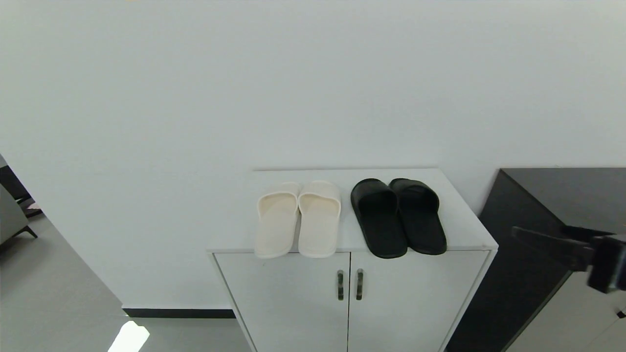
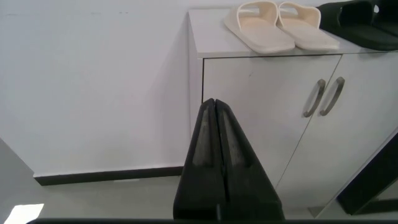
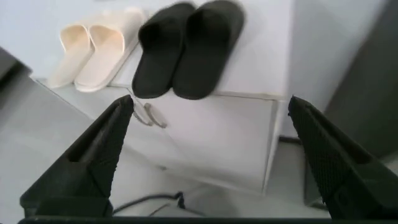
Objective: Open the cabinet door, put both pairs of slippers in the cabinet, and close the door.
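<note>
The white cabinet (image 1: 415, 298) stands against the wall with both doors shut, its two metal handles (image 1: 349, 284) side by side at the middle seam. On its top lie the cream slippers (image 1: 298, 220) and, at their 3 o'clock, the black slippers (image 1: 398, 217), heels at the front edge. The right gripper (image 3: 210, 104) hovers at the cabinet's 3 o'clock, fingers spread wide, empty. The left gripper (image 2: 215, 112), fingers pressed together and empty, hangs well apart from the cabinet.
</note>
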Tool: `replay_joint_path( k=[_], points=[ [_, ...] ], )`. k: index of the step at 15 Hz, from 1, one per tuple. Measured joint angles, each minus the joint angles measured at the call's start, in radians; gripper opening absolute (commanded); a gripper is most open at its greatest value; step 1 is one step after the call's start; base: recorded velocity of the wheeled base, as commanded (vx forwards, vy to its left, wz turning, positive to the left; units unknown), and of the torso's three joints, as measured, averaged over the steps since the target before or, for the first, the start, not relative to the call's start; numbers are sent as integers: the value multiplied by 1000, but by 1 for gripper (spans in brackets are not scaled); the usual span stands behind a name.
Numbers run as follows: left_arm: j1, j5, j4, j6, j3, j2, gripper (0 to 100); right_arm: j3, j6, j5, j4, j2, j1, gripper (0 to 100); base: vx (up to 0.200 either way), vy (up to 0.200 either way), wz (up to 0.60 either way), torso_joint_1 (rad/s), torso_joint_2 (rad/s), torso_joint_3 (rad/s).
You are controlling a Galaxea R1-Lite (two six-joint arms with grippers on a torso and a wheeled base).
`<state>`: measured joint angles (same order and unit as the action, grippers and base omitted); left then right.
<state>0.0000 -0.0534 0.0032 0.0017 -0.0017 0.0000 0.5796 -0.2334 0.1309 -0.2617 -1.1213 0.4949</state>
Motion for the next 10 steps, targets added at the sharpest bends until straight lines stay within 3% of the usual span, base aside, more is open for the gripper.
replay_joint_path(
  k=[6, 10],
  points=[
    [0, 0, 0, 0, 0, 0, 0, 198, -8, 163, -167, -372, 114, 100, 0, 0, 0, 0, 0, 0],
    [0, 1, 0, 0, 0, 0, 0, 336, 7, 252, -186, -542, 163, 100, 0, 0, 0, 0, 0, 0]
  ],
)
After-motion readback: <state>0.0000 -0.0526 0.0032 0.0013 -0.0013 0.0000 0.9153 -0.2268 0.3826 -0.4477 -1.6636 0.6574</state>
